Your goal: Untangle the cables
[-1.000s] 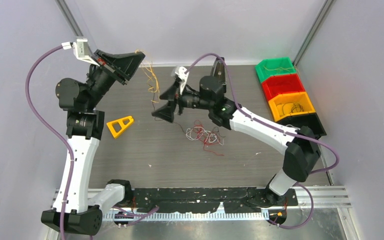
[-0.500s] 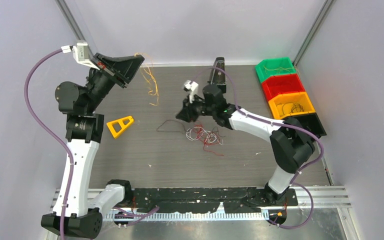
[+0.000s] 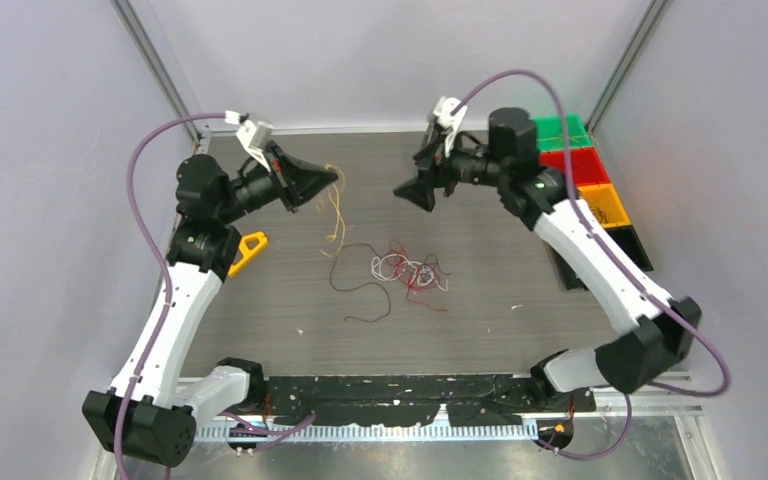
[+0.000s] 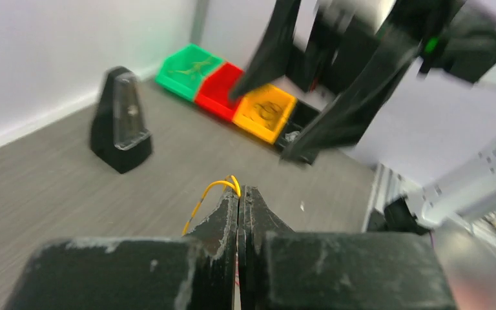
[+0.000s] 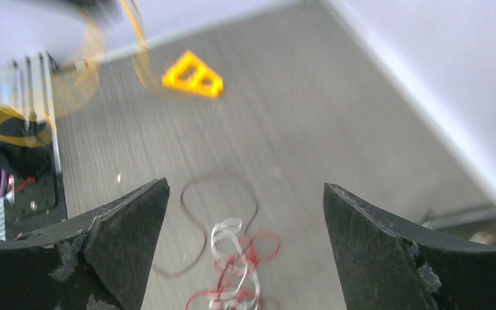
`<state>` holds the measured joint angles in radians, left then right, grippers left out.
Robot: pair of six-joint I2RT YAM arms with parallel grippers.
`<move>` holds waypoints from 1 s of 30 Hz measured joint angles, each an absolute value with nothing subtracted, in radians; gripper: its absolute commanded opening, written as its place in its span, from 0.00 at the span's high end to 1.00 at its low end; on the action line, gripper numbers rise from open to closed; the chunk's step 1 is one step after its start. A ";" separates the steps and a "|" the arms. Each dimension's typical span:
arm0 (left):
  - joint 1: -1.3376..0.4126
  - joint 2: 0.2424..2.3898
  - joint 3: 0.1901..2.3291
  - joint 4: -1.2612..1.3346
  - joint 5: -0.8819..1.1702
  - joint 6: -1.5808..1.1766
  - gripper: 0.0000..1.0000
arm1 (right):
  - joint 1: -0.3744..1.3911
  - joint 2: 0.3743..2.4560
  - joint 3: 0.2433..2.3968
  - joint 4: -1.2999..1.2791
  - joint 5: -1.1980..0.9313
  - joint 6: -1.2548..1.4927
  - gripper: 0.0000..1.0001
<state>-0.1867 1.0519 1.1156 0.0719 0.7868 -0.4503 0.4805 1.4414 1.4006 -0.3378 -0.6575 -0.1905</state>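
A tangle of red and white cables (image 3: 410,272) lies mid-table. A loose dark brown strand (image 3: 355,285) curls just left of it. My left gripper (image 3: 332,180) is shut on thin yellow and orange wires (image 3: 335,212) that dangle from it above the table; the wrist view shows a yellow loop (image 4: 214,188) pinched at the closed tips of the left gripper (image 4: 240,192). My right gripper (image 3: 407,190) is open and empty, held high behind the tangle. In its wrist view, the right gripper (image 5: 245,187) frames the tangle (image 5: 242,258) and the brown strand (image 5: 200,213) far below.
Green (image 3: 566,128), red (image 3: 575,163), orange (image 3: 605,205) and black (image 3: 632,248) bins line the right edge; some hold wires. A yellow triangle piece (image 3: 250,248) lies at the left (image 5: 194,74). A black wedge-shaped block (image 4: 121,123) stands at the back.
The left gripper swung right and lower with the yellow wires. The right gripper moved level toward the back, still wide open. The dark brown strand lies spread out left of the tangle.
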 measured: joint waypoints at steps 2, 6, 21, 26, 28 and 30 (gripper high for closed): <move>-0.218 1.052 1.090 0.072 0.839 -0.416 1.00 | 0.486 1.379 1.462 -0.300 -0.675 -0.185 0.05; -0.267 1.069 1.066 0.144 0.949 -0.436 1.00 | 0.560 1.319 1.544 -0.209 -0.716 -0.168 0.05; -0.394 1.116 1.077 0.366 1.138 -0.596 1.00 | 0.699 1.364 1.520 -0.252 -0.861 -0.266 0.04; -0.406 1.110 1.077 0.388 1.126 -0.614 1.00 | 0.719 1.364 1.462 -0.233 -0.878 -0.252 0.39; -0.406 1.105 1.077 0.393 1.113 -0.618 1.00 | 0.723 1.359 1.434 -0.216 -0.878 -0.240 0.54; -0.406 1.098 1.077 0.393 1.098 -0.618 1.00 | 0.723 1.349 1.405 -0.205 -0.875 -0.226 0.70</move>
<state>-0.4065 1.0981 1.0767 0.3931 1.0985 -0.6182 0.7227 1.3491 1.4048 -0.2050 -0.8749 -0.2260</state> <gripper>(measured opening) 0.007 0.501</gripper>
